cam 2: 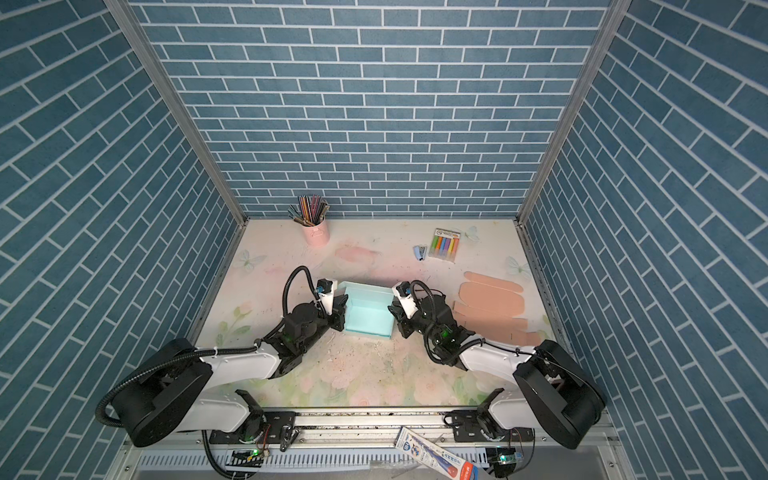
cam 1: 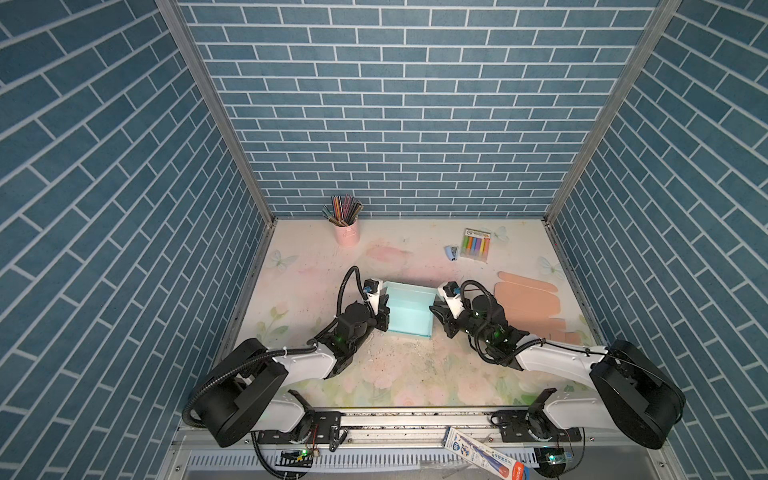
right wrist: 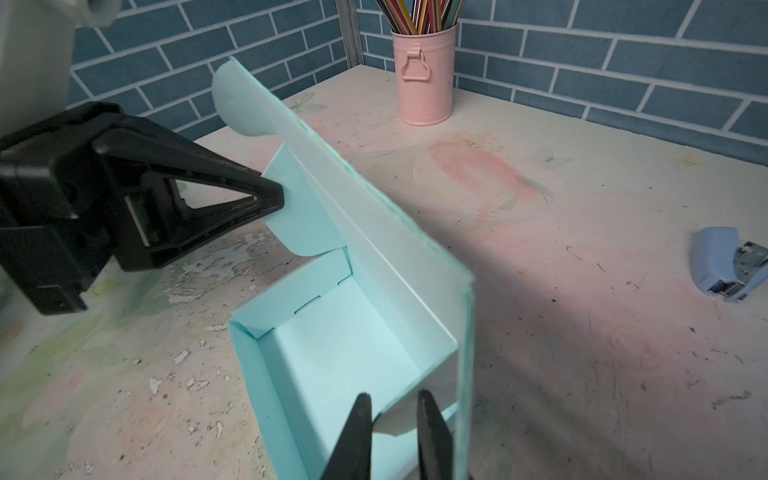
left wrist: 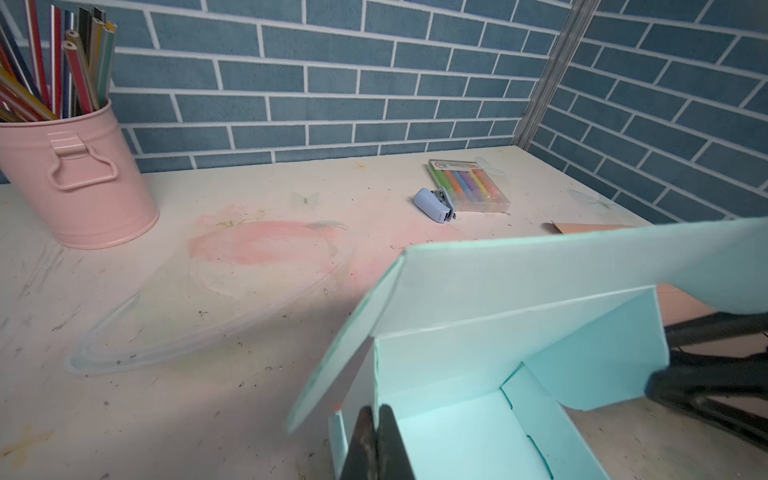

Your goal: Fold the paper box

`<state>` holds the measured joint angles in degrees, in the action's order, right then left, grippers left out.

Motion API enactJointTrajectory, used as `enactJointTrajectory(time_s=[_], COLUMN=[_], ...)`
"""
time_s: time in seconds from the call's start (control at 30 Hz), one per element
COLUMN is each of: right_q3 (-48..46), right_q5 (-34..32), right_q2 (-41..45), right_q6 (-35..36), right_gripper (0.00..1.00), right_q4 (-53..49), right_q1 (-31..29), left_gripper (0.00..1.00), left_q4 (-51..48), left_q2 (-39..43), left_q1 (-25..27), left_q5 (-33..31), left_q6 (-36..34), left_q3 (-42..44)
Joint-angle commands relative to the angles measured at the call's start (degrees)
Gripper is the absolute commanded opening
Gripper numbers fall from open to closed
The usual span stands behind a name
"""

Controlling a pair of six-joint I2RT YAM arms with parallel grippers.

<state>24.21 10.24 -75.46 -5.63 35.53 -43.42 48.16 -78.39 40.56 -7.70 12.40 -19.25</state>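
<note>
The paper box [cam 1: 409, 311] [cam 2: 370, 311] is light teal and stands partly folded at the middle of the table, its lid panel [left wrist: 540, 274] [right wrist: 374, 216] raised along the far side. My left gripper [cam 1: 384, 313] [cam 2: 340, 312] [left wrist: 376, 415] is shut on the box's left side flap, as the right wrist view also shows [right wrist: 274, 199]. My right gripper [cam 1: 434, 312] [cam 2: 392, 312] [right wrist: 392, 405] is at the box's right end. Its fingers stand a little apart, around the box's right side panel, not closed on it.
A pink bucket of pencils [cam 1: 347, 235] stands at the back left. A small blue stapler [cam 1: 452, 252] and a pack of coloured markers [cam 1: 476, 245] lie at the back right. A flat salmon cardboard blank [cam 1: 528, 303] lies right of the right arm.
</note>
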Motion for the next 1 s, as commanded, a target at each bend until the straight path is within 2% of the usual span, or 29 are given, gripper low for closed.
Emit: enactJointTrajectory(time_s=[0.0,0.27,0.77,0.97], right_q3=[-0.73,-1.92,-3.89,-4.93], right_q5=[0.75,-0.56,-0.44,-0.94], right_q2=[1.29,1.94,4.3,5.73], right_q6=[1.07,1.31,3.2,3.69], right_gripper=[0.21,0.21,0.2,0.2], right_q4=[2.79,2.02,-0.51,-0.73], right_q1=[-1.59,-2.71,-2.9,-2.9], left_gripper=[0.01,0.02,0.04,0.05], left_q4=[4.14,11.85,16.94,16.61], left_q2=[-0.14,-0.61,-5.26,-5.97], left_q1=[1.04,3.0,6.46,9.57], left_q5=[-0.52,0.41,-2.9,-5.31], left_q6=[-0.03,0.14,3.68,3.07], left_q3=[1.63,7.19,8.87,8.45])
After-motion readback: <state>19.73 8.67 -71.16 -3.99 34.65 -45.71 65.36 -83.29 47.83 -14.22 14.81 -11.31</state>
